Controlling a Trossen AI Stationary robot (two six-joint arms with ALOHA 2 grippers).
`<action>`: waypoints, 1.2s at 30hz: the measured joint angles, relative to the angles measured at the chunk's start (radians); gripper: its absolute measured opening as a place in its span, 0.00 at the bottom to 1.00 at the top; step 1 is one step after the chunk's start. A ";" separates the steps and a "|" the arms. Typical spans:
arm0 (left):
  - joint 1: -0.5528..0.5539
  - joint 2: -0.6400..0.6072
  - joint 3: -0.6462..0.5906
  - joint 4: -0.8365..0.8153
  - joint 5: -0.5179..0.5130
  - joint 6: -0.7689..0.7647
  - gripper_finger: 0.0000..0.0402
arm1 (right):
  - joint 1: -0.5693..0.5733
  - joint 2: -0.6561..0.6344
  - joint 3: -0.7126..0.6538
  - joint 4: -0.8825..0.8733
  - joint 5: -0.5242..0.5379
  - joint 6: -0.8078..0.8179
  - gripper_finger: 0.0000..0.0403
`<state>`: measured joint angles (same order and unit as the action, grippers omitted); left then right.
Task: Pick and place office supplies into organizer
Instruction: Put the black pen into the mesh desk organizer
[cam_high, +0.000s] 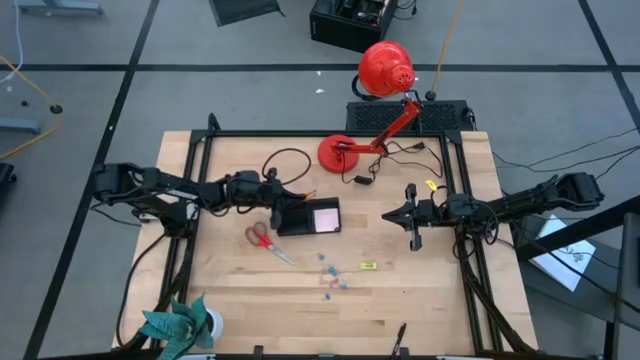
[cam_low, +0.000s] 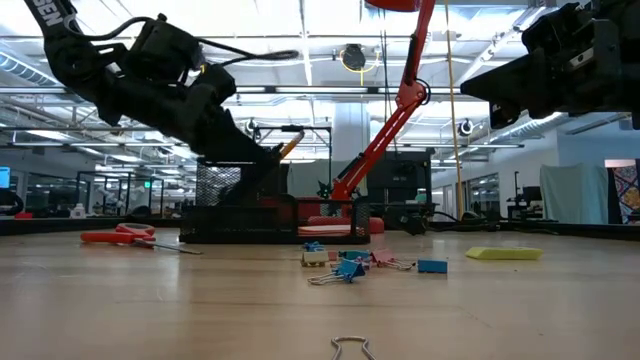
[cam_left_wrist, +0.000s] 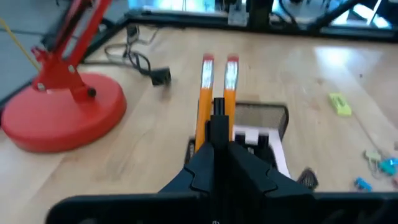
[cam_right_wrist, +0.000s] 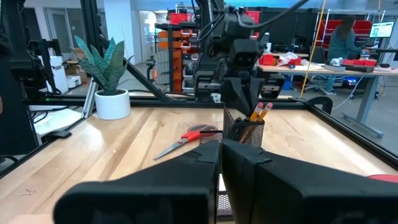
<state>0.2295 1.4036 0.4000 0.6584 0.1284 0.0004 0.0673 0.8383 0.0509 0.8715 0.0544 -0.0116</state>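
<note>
The left gripper (cam_high: 283, 196) hangs over the organizer's (cam_high: 300, 217) mesh cup at its left end. Its fingers (cam_left_wrist: 217, 134) are nearly pressed together, and two orange pencils (cam_left_wrist: 216, 93) stand on either side of the tips; whether the fingers pinch one of them I cannot tell. In the right wrist view the pencils (cam_right_wrist: 260, 111) lean out of the mesh cup (cam_right_wrist: 244, 129) just beneath that gripper.

The organizer sits near the table's (cam_high: 440, 290) middle, with a pale pink notepad (cam_high: 326, 217) lying in its flat compartment. Red-handled scissors (cam_high: 265, 240) lie on the wood just beside the organizer, toward the plant (cam_high: 180, 326). Small blue clips (cam_low: 345, 265) and a yellow bit (cam_high: 368, 266) are scattered on the table, apart from the organizer. A dark pen (cam_high: 400, 338) lies near the table's front edge.

The lamp base (cam_high: 339, 153) stands behind the organizer, its cable (cam_high: 285, 160) looping beside it.

The right gripper (cam_high: 412, 216) waits well apart on the right side of the table, fingers pressed together and holding nothing.
</note>
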 joint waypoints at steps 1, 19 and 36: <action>0.000 0.000 0.000 0.014 0.000 0.000 0.11 | 0.000 0.000 0.000 0.000 0.000 0.000 0.02; -0.099 -0.131 0.015 0.135 0.033 0.061 0.42 | 0.000 0.000 0.000 0.000 -0.003 0.000 0.02; -0.245 -0.471 0.015 -0.188 -0.047 0.411 0.03 | 0.073 -0.001 0.122 -0.174 -0.108 -0.154 0.00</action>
<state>-0.0156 0.9329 0.4152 0.4703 0.0812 0.4112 0.1399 0.8376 0.1725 0.6972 -0.0538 -0.1661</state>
